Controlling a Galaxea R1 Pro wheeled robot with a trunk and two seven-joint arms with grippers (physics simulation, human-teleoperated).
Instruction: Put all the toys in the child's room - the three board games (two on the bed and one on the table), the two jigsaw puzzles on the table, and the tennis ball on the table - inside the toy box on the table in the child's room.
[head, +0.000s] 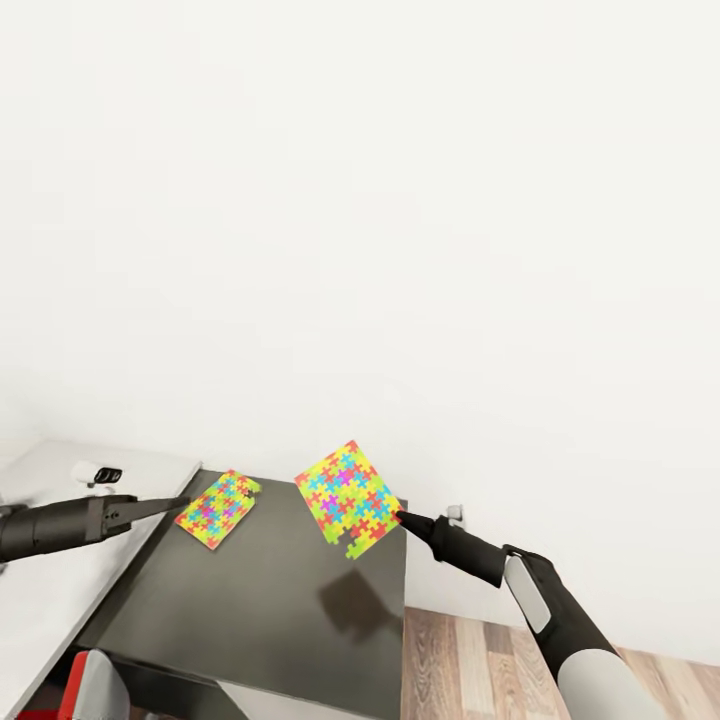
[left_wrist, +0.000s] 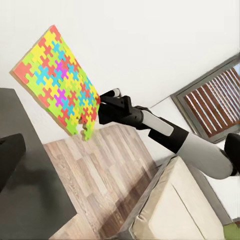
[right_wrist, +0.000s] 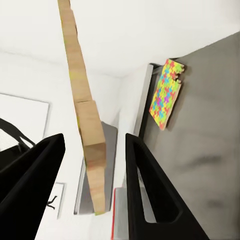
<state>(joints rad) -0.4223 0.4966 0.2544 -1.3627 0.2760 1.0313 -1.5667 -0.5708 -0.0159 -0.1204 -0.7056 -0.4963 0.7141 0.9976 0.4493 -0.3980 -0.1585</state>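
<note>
- Right end effector (head: 400, 516) clamped on one jigsaw puzzle (head: 347, 498) at its edge, lifting it clear above the dark lower section of the counter (head: 270, 610), tilted, shadow cast below.
- Seen from the right wrist: same puzzle edge-on (right_wrist: 85, 125) between the two black fingers (right_wrist: 145, 190), wooden underside showing.
- Left end effector (head: 182, 503) open and empty in the air, away from the second jigsaw puzzle (head: 217, 509).
- Second puzzle over the dark counter section near the wall, just beside the light grey counter top (head: 40, 590).
- Seen from the left wrist: raised puzzle (left_wrist: 57, 82) gripped by the right end effector (left_wrist: 102, 102), wood-plank floor (left_wrist: 100, 175) and beige bed (left_wrist: 185, 210) below.
</note>
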